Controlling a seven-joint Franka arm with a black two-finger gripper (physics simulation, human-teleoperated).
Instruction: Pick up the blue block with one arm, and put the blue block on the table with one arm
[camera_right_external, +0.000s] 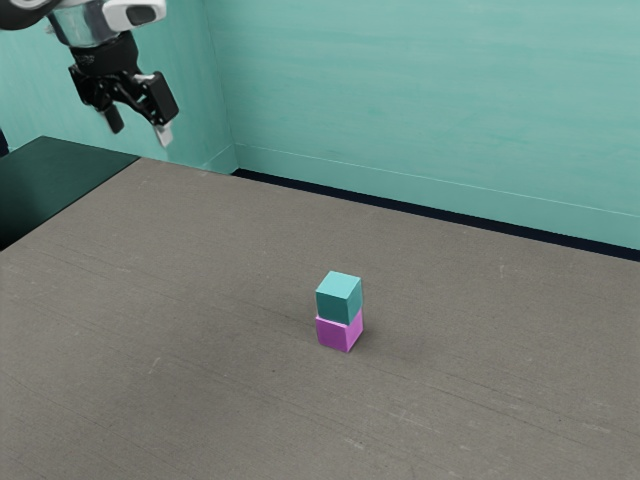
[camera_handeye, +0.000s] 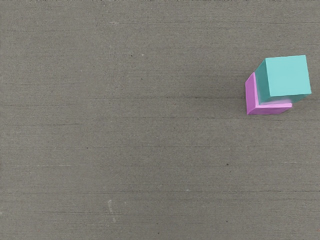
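Most of the magenta block's top (camera_right_external: 334, 335) is hidden under the blue block (camera_right_external: 338, 300); a thin strip of it peeps out along the edge. The underside of the upper block can't be seen, and neither can the faces turned away from the cameras. The exterior view's upper left corner cuts off the arm (camera_right_external: 88, 28), and the small details of the black gripper (camera_right_external: 140, 134) are hard to make out against its dark casing.

The blue block is really a greenish turquoise, a plain cube with crisp edges, pale on its top face and a deeper teal down its sides. It sits upright and level on the magenta block, slightly off square with it, and the magenta block rests on the grey-brown, faintly scratched counter (camera_right_external: 150, 400).

The jaws stand apart with a clear gap between them and have hold of nothing. They hang above the level of the stack, near the exterior view's upper left, in front of the turquoise wall (camera_right_external: 420, 90). The blue block is well apart from them, lower down and farther toward the exterior view's right. By the wrist view, it lies off to one side of the hand.
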